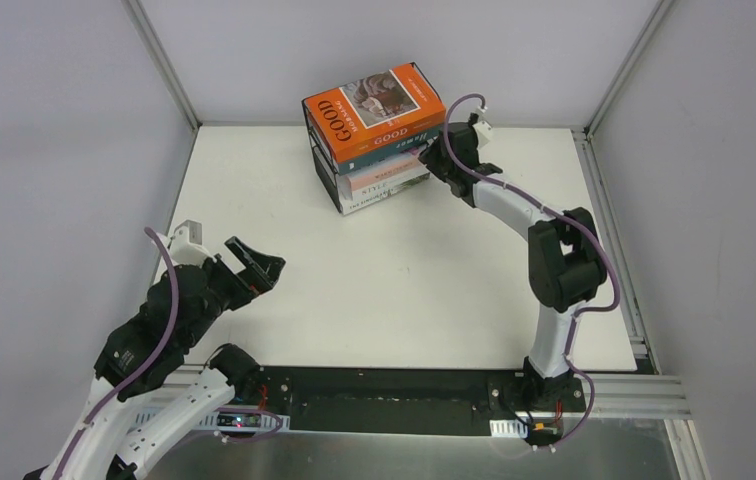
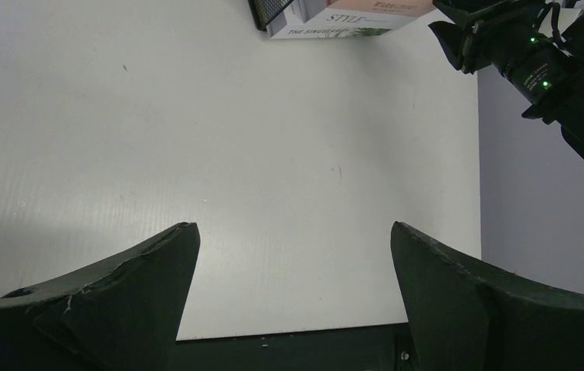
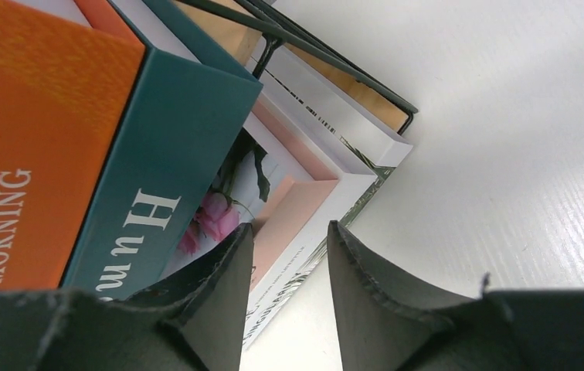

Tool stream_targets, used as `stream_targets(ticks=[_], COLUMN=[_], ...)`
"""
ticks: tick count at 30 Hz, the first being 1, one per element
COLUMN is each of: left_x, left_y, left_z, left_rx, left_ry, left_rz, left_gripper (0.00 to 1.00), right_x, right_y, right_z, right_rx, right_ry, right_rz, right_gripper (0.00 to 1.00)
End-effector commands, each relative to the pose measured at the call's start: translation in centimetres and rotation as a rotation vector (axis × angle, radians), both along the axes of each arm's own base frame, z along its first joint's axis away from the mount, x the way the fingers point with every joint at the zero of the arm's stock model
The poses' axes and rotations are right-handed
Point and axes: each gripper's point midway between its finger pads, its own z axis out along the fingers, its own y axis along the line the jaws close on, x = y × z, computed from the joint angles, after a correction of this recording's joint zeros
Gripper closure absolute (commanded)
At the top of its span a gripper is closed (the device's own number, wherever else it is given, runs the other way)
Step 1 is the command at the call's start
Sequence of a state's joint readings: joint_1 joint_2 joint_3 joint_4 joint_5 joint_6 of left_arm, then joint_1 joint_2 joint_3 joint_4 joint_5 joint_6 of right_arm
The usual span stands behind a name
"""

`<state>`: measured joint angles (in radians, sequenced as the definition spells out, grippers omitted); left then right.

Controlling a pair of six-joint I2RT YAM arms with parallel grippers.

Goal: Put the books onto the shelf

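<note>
Books (image 1: 374,130) stacked on the far shelf (image 3: 358,94).
Right tool (image 3: 290,226) narrowly apart at their right edge; left tool (image 2: 294,225) wide, near left.

**White table with one loaded shelf**

A flat white rectangular tabletop (image 1: 404,290) carries a small black wire-framed shelf with light wooden boards (image 1: 322,180), set against its far edge. Five books are stacked flat at the shelf. From the bottom they are a white palm-leaf book (image 1: 384,205), a white "STYLE" book (image 1: 379,188), a pink-flower book (image 1: 386,172), a dark teal hardcover (image 1: 394,140) and a large orange "GOOD MORNING" book (image 1: 374,108) on top.
</note>
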<state>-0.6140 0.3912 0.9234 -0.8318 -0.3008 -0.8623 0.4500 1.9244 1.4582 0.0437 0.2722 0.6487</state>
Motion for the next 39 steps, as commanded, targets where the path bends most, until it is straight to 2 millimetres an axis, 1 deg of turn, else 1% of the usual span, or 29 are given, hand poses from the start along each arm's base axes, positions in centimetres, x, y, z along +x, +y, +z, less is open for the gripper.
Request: stream_targets(ticks=[1,3,4,5,7,9,10,13,15,17,21,24,28,32,36,39], left_x=[-0.1,0.0,0.0,0.1,0.3,0.5,0.7,1.3,1.8,2.3,3.4,4.0,4.5,4.9,5.2,5.4], left_y=[0.9,0.9,0.8,0.8,0.6,0.5,0.4,-0.2,-0.9,-1.7,-2.5,-2.7,-2.9,-2.8,-3.0,-3.2], left_z=[1.0,0.8,0.6,0.4,0.1,-0.2,-0.3,-0.6,-1.1,-1.6,-2.2,-2.2,-1.9,-1.7,-1.7,-1.7], left_rx=[0.015,0.021,0.025,0.03,0.038,0.05,0.056,0.079,0.09,0.098,0.121,0.129,0.135,0.143,0.144,0.141], left_ry=[-0.03,-0.022,-0.018,-0.012,0.0,0.014,0.02,0.044,0.071,0.099,0.137,0.144,0.142,0.123,0.106,0.107], left_rz=[0.025,0.026,0.025,0.026,0.025,0.027,0.027,0.008,-0.007,-0.022,-0.023,-0.011,-0.008,-0.003,-0.004,-0.005], left_gripper=[0.0,0.0,0.0,0.0,0.0,0.0,0.0,0.0,0.01,0.01,0.0,0.01,0.0,0.01,0.0,0.0], right_x=[-1.1,-2.3,-2.9,-3.7,-5.4,-7.2,-8.1,-11.3,-13.2,-15.0,-18.4,-20.6,-22.8,-24.5,-25.7,-26.2], right_y=[-0.6,-1.1,-1.4,-1.8,-2.8,-4.0,-4.8,-8.1,-10.4,-12.5,-16.5,-18.2,-19.7,-20.6,-21.1,-21.4], right_z=[1.4,1.7,2.1,2.7,2.9,3.0,3.0,2.4,2.2,2.1,2.2,2.1,1.7,1.9,2.1,2.2], right_rx=[0.025,0.012,0.002,-0.009,-0.046,-0.096,-0.125,-0.227,-0.295,-0.364,-0.512,-0.567,-0.592,-0.56,-0.525,-0.505], right_ry=[-0.032,-0.039,-0.048,-0.058,-0.06,-0.047,-0.041,0.02,0.054,0.088,0.164,0.196,0.208,0.198,0.18,0.159], right_rz=[-0.007,0.003,0.009,0.013,0.015,0.022,0.016,-0.033,-0.077,-0.115,-0.185,-0.202,-0.209,-0.236,-0.263,-0.281], right_gripper=[0.56,0.53,0.5,0.43,0.33,0.25,0.22,0.11,0.07,0.01,0.01,0.01,0.01,0.01,0.01,0.01])
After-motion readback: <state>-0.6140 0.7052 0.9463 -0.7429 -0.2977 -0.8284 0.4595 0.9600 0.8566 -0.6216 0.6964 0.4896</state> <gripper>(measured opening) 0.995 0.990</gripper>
